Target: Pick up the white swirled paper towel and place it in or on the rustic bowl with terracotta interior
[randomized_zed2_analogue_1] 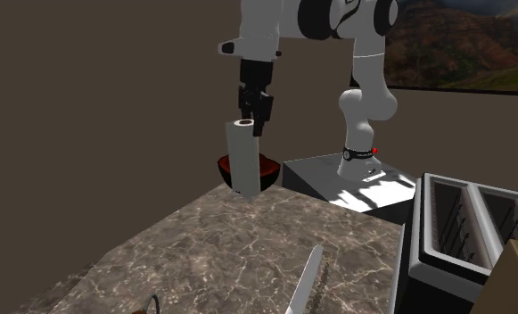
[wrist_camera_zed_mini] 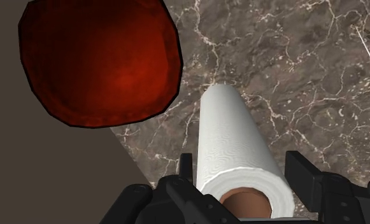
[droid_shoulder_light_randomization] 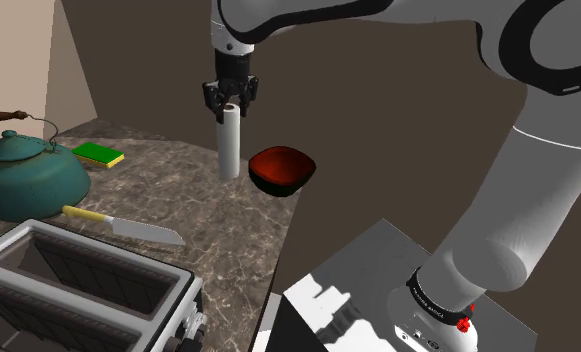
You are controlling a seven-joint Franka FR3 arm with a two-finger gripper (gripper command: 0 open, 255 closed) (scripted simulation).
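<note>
Gripper clamped on the upper end of the paper towel, one black finger on each side of the roll near its open core. Roll hangs upright, just beside the bowl, on the side away from the counter's edge. From the wrist, the bowl's red inside lies open and empty, off to one side of the roll rather than under it. Whether the roll's lower end has cleared the marble counter beside the bowl, cannot tell; it is at most barely off. Judgement: grasp done, lift hardly begun. Left to do: raise the roll above the bowl's rim, carry it across over the bowl, lower, let go.
</note>
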